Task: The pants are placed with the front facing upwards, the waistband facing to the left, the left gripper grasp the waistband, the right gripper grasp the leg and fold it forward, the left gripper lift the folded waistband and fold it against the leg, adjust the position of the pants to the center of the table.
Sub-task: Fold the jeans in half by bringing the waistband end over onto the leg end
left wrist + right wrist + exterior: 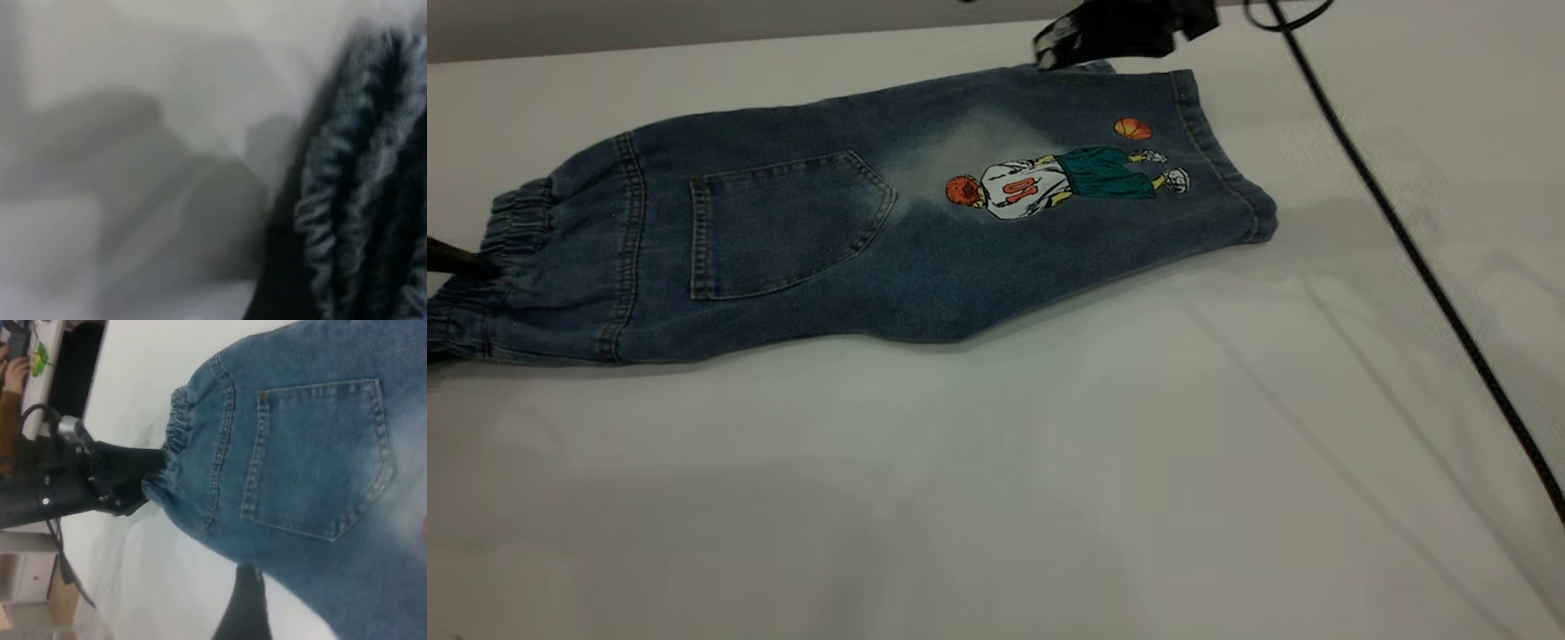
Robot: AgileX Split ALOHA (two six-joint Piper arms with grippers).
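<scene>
Left tool [143,487] sits at the waistband [511,222], at the left edge of the exterior view. It looks open around the gathered elastic, with fabric bunched at its tip. Right tool [1049,49] is at the far corner of the leg [1120,204], by the hem. Can't tell its grip state, as it is mostly out of view.

The pants [889,258] lie flat on the surface [996,489], toward the far left of it. Waistband is at the left, hem at the right, and the whole garment is angled a bit. Only one leg layer shows on top, with the patch pocket [783,222] and the player print up, so the lengthwise fold looks done.

Likely step: the left tool lifts the waistband and carries it over to the leg.

To do it well:
- Keep the full thickness of the elastic in the grip, both layers, or the lower one drops out.
- Lift only enough to clear the denim, then travel along the garment's own angled line so the edges stack.
- The right tool should pin the hem so the leg doesn't drag.
- Lay the waistband near the hem, let go, then shift the bundle to centre.
- Keep clear of the black cable [1405,231] on the right.
</scene>
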